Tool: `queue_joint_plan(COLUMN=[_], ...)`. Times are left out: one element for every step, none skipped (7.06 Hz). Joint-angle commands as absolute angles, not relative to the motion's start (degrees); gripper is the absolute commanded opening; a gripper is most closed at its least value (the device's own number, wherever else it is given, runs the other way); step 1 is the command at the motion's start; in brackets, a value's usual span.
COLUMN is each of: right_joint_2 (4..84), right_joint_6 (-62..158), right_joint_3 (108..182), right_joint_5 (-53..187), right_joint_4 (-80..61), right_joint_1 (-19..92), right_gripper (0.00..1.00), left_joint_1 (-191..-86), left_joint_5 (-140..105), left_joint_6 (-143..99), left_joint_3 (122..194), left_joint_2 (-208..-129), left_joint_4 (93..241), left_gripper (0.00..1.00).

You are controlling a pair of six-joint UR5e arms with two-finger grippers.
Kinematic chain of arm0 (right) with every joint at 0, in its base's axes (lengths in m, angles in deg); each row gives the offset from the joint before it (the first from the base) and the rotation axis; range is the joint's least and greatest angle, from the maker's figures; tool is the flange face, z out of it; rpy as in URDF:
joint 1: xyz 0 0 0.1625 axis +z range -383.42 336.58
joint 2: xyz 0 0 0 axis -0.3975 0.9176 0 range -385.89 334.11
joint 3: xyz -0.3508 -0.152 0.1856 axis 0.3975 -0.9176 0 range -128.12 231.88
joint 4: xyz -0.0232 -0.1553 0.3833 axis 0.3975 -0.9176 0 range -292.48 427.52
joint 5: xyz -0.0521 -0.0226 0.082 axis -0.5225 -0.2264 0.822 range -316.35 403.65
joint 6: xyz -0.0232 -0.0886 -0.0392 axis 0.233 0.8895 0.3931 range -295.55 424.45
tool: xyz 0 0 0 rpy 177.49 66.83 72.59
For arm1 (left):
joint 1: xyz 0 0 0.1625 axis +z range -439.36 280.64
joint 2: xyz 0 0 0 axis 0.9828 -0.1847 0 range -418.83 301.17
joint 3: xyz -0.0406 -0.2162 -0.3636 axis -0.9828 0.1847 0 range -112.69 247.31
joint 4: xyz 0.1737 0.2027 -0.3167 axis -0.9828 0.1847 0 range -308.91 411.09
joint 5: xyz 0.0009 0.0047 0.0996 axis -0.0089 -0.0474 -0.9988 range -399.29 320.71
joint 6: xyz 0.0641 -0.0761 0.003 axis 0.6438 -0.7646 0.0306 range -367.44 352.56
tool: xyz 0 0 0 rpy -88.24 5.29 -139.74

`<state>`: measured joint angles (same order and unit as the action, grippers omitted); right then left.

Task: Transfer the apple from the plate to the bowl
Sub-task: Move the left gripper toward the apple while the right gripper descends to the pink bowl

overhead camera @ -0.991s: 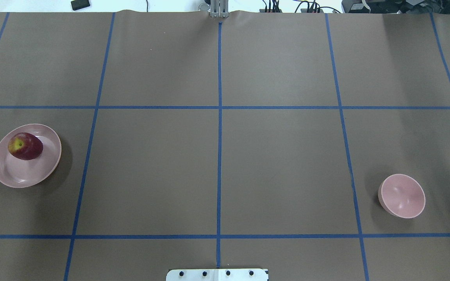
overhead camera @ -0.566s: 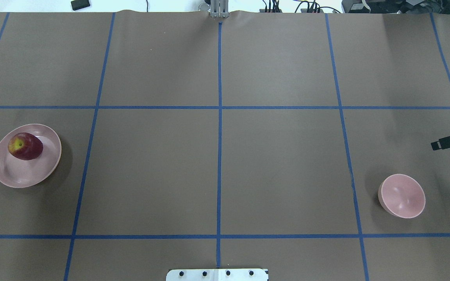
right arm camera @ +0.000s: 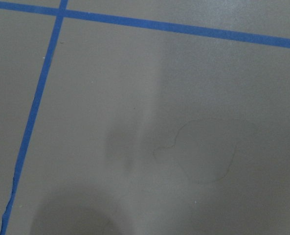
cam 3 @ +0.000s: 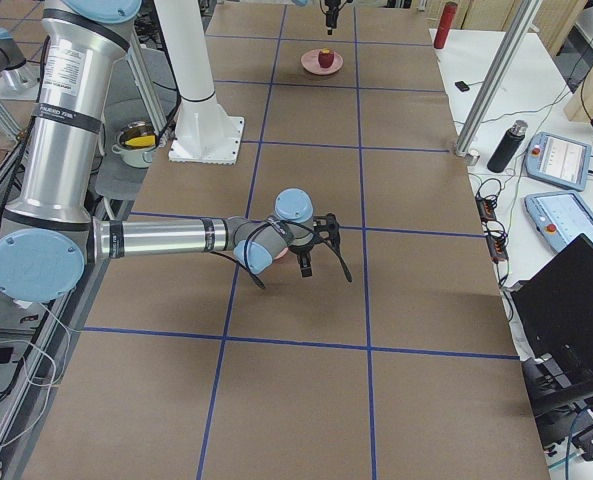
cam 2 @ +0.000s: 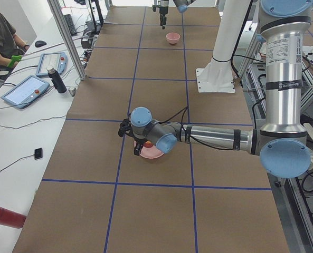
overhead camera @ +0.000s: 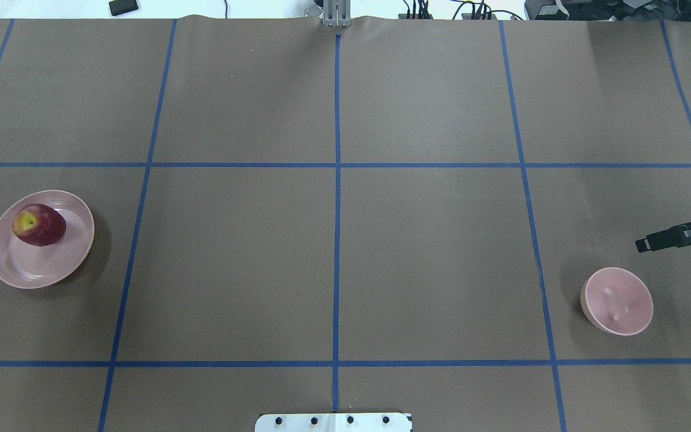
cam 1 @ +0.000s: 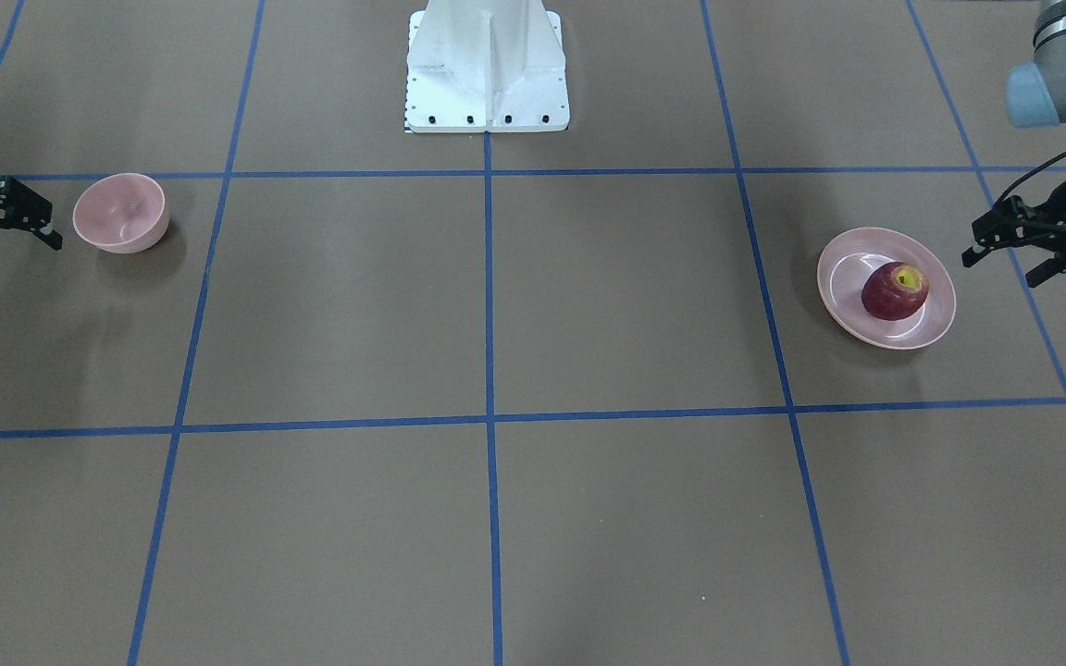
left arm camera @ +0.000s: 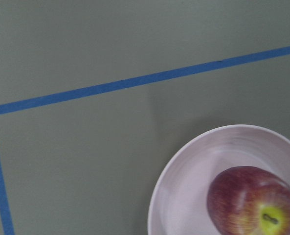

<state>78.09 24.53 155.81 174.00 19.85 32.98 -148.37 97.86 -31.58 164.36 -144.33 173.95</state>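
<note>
The dark red apple (overhead camera: 38,225) with a yellow stem patch lies on the far side of the wide pink plate (overhead camera: 51,271) at the table's left. It also shows in the front view (cam 1: 894,291) and the left wrist view (left arm camera: 252,201). My left gripper (cam 1: 997,270) is open and empty, just outside the plate's (cam 1: 840,277) outer edge. The small pink bowl (overhead camera: 618,301) stands empty at the right. My right gripper (cam 1: 21,256) is open and empty beside the bowl (cam 1: 121,215), apart from it.
The brown table cover carries a grid of blue tape lines. The robot's white base plate (overhead camera: 333,422) sits at the near middle edge. A person, tablets and a bottle (cam 2: 57,80) are beyond the table's far edge.
My right gripper has come in from the right edge toward the bowl. A fingertip of my left gripper has come in at the left edge. Apple, plate and bowl have not moved.
</note>
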Motion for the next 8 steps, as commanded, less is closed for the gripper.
queue_joint_plan(right_joint_2=[78.43,79.13,79.31,80.53,80.55,80.55,80.55,80.63], right_joint_6=[21.48,21.39,21.39,21.47,21.47,21.47,21.47,21.39], right_joint_3=[158.13,158.31,158.40,158.23,158.05,157.53,157.35,157.35], right_joint_5=[173.91,173.82,173.12,170.94,170.75,170.57,170.57,170.57], right_joint_4=[19.88,19.88,19.88,19.88,19.88,19.88,19.88,19.79], right_joint_1=[30.11,29.41,28.18,25.64,24.66,22.91,21.94,21.75], right_gripper=[1.00,1.00,1.00,1.00,1.00,0.99,0.94,0.54], left_joint_1=[-148.26,-148.18,-148.26,-148.26,-148.35,-148.44,-148.35,-148.18], left_joint_5=[97.91,97.74,98.34,100.96,101.07,100.55,100.46,100.37], left_joint_6=[-34.41,-34.59,-34.51,-34.51,-34.51,-34.51,-34.68,-34.51], left_joint_3=[166.97,167.42,168.03,168.38,168.82,168.91,168.74,168.39], left_joint_2=[-145.13,-146.01,-146.71,-146.63,-146.11,-145.67,-145.75,-145.93], left_joint_4=[174.05,173.70,173.87,173.79,173.79,173.87,173.79,173.79], left_gripper=[0.99,0.99,0.99,0.99,0.99,0.99,0.99,0.99])
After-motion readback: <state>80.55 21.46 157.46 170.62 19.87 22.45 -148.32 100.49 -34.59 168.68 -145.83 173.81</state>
